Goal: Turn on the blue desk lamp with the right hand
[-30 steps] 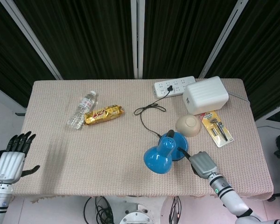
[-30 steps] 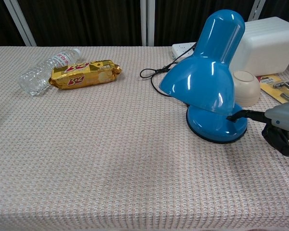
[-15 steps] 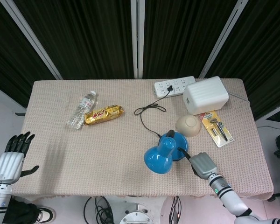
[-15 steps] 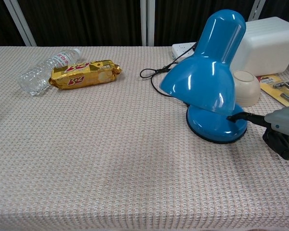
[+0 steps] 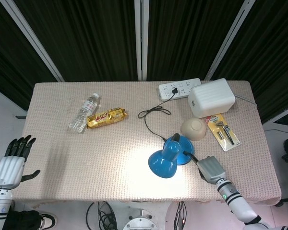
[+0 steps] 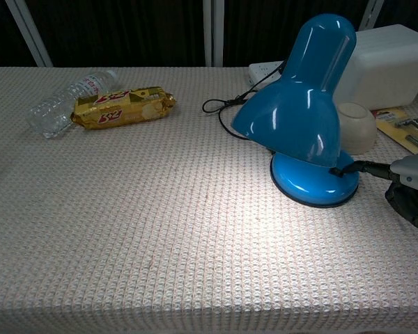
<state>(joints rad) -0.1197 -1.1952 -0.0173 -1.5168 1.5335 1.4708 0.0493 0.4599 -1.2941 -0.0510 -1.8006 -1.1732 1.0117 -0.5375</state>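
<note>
Right hand point(image 6: 409, 186) holds nothing we can see, one finger on the lit, rigid lamp point(image 6: 303, 118); its weighted-looking base probably wants pressing, not gripping.

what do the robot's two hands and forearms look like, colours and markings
The left hand has a silver ribbed back and black fingers. The right hand has a grey metallic back with black fingers. Its white forearm carries black bands and a small green mark near the wrist. No sleeves or loose cables show.
</note>
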